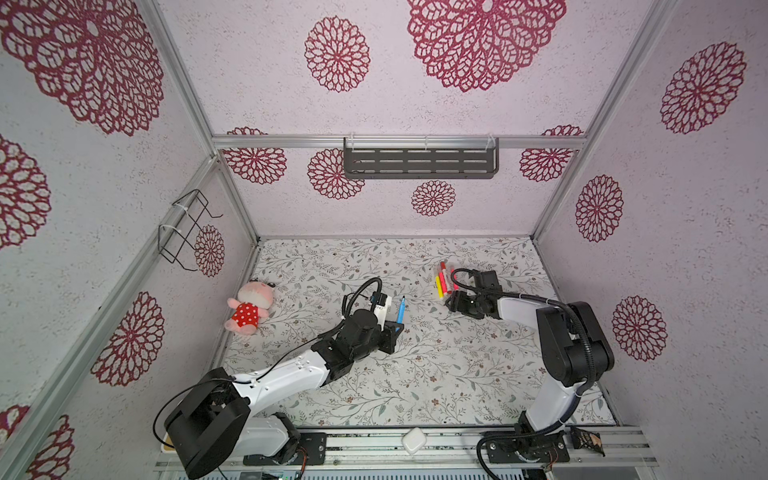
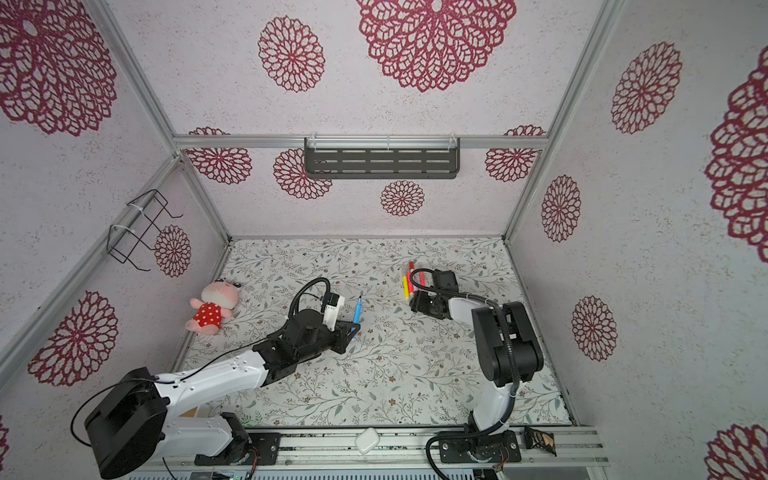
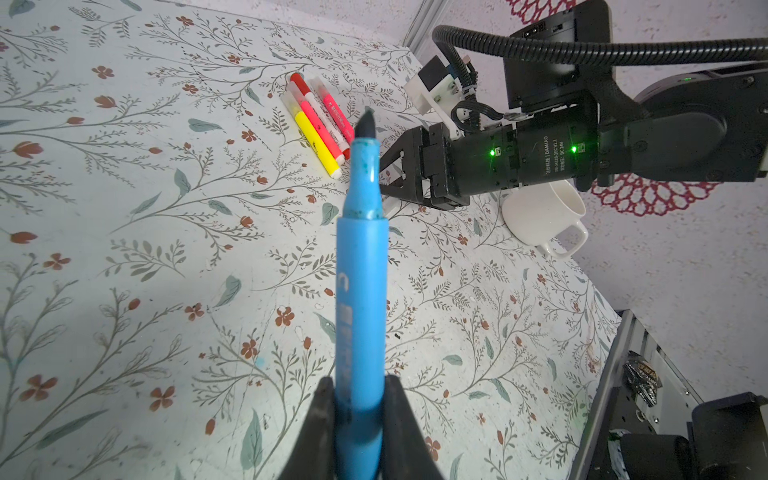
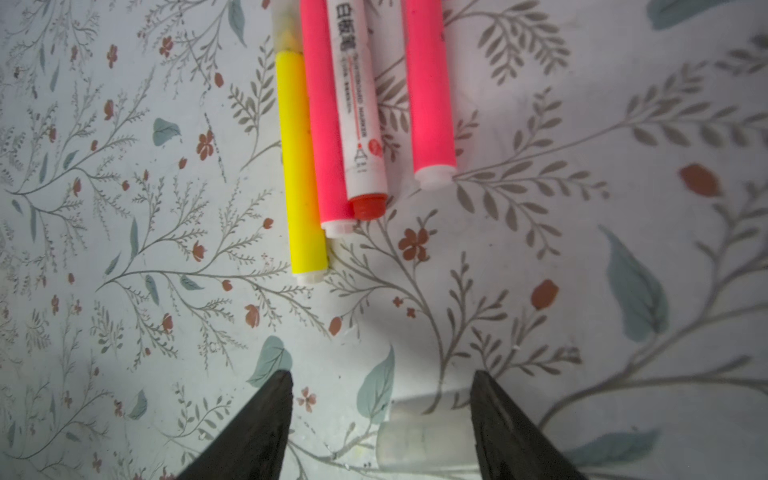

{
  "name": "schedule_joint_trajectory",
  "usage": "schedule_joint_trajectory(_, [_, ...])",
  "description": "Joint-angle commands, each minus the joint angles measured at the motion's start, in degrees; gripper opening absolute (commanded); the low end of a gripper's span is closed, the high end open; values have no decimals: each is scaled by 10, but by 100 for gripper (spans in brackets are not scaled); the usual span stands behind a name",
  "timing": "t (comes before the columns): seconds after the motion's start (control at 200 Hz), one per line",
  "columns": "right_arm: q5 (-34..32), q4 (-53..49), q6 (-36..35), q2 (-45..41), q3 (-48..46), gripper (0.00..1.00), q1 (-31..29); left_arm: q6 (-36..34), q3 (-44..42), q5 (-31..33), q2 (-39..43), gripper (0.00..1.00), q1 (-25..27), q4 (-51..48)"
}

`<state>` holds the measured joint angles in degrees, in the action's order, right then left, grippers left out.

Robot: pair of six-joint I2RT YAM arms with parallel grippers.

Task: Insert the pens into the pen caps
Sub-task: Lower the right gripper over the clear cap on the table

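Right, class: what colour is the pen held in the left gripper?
The pen is blue, shown best in the left wrist view.

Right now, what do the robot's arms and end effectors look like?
The left arm and right arm have white shells with black joints. Black hoses loop at each wrist. The right wrist motor bears white DAMIAO lettering and green lights. Left end effector and right end effector: black tapered fingers.

Blue pen [image 3: 361, 291] uncapped, dark tip up, clamped in left claw [image 3: 360, 384]. Yellow pen [image 4: 301, 166], pink pen [image 4: 328, 124], white-barrelled red pen [image 4: 357, 104], second pink pen [image 4: 428, 83] flat side by side on table [image 4: 124, 249], capped. Clear pen cap [image 4: 422, 442] lies near them.
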<state>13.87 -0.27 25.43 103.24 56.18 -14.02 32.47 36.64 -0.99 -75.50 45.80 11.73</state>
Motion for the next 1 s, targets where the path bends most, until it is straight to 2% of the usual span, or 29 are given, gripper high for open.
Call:
schedule_joint_trajectory(0.0, [29,-2,-12,16,15,68,-26,-11,2,6,7,0,-6,3])
schedule_joint_trajectory(0.19, [27,1,-20,27,31,68,-59,-11,7,6,4,0,-5,1])
schedule_joint_trajectory(0.39, [63,16,-35,25,41,67,-74,-14,8,6,7,0,-5,-4])
schedule_joint_trajectory(0.766, [-57,-26,-11,-69,7,67,-88,-10,-3,11,12,0,-5,-1])
schedule_joint_trajectory(0.996, [-40,-3,13,-83,-43,67,-99,-10,-2,10,4,0,-5,6])
